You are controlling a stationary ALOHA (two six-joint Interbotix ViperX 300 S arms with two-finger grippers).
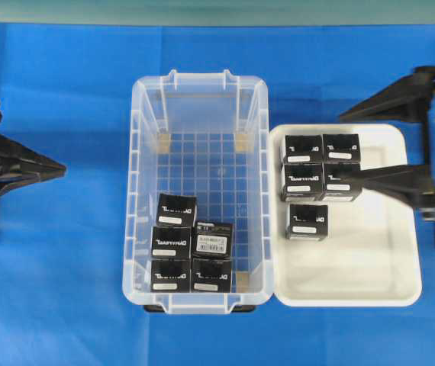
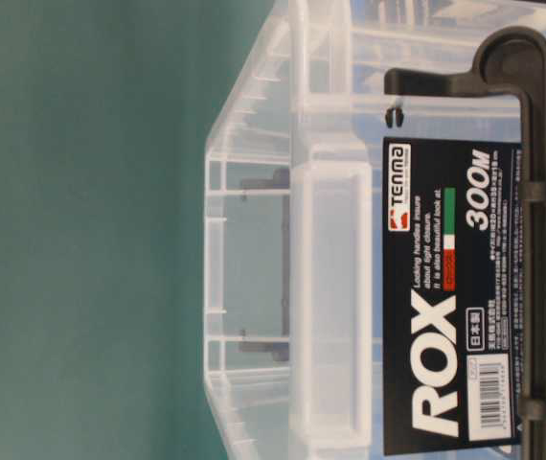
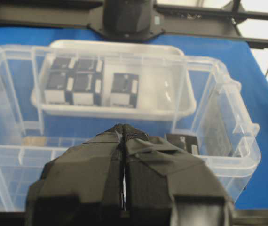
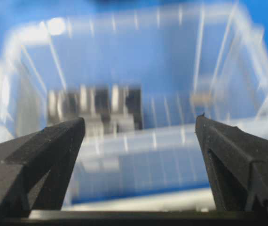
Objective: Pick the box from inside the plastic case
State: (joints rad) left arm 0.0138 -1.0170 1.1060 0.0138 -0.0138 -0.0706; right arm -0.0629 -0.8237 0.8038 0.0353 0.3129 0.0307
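Observation:
The clear plastic case (image 1: 202,122) stands in the middle of the blue table. Several black boxes (image 1: 170,242) with white label strips are clustered at its near end. In the overhead view my right gripper (image 1: 345,178) hovers over the white tray to the right of the case, pointing at it. Its fingers (image 4: 73,129) stand wide apart with nothing between them, and the blurred case (image 4: 138,56) with boxes (image 4: 96,108) lies ahead. My left gripper (image 1: 62,169) rests left of the case, shut and empty (image 3: 123,127). Several boxes show past its tip.
The shallow white tray (image 1: 378,259) touches the case's right side and holds several more identical boxes (image 1: 307,221) in its far-left part. The table-level view is filled by the case's end wall (image 2: 330,287) with a black ROX label (image 2: 445,307).

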